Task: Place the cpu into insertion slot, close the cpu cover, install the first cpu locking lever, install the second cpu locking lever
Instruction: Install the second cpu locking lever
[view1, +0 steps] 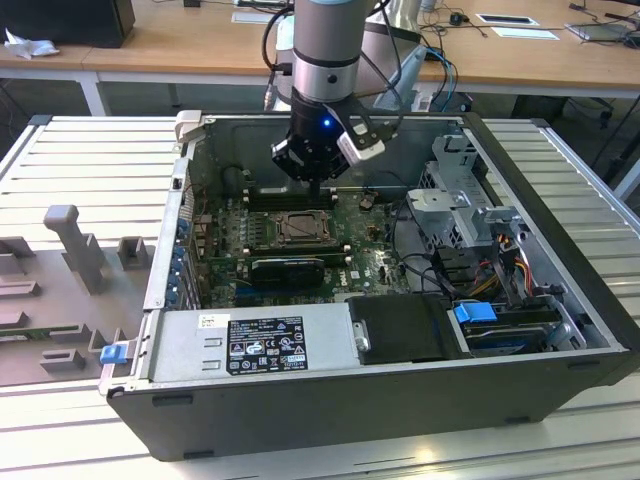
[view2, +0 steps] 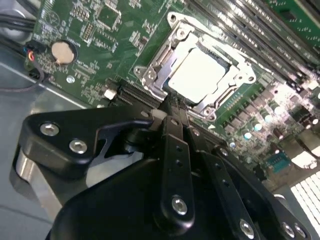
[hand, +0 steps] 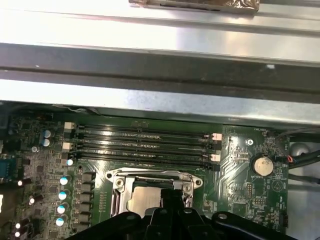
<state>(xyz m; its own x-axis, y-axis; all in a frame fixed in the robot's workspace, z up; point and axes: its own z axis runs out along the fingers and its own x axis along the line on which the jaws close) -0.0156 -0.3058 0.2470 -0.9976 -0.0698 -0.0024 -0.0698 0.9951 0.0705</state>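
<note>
The gripper (view2: 172, 112) hangs low inside the open case (view1: 560, 300), its fingers drawn together into one narrow tip with nothing between them, and that tip sits right at the edge of the socket, touching or just short of the metal frame there; which of the two I cannot tell. In the exterior view the gripper (view1: 318, 185) stands just behind the slot (view1: 300, 228), over the green board (view1: 365, 265). The cpu (view2: 196, 75) lies flat in the slot, its pale top showing through the window of the cover (view2: 235, 62), and the cover looks folded down over it rather than standing up. In the first wrist view the cpu (hand: 145, 199) shows again, with the memory slots (hand: 145, 142) beyond it and a coin cell (hand: 261, 165) off to the side. Whether either locking lever is already hooked down I cannot make out. The risk from here, as I judge it, is a closed tip working in a tight spot: if it slips off a thin lever or the frame edge, it could scrape the board, knock the small capacitors (hand: 64, 195) beside the socket, or bear down on the cpu unevenly. A lever let go part-way would spring back, and a cover not fully seated could be forced crooked.
</note>
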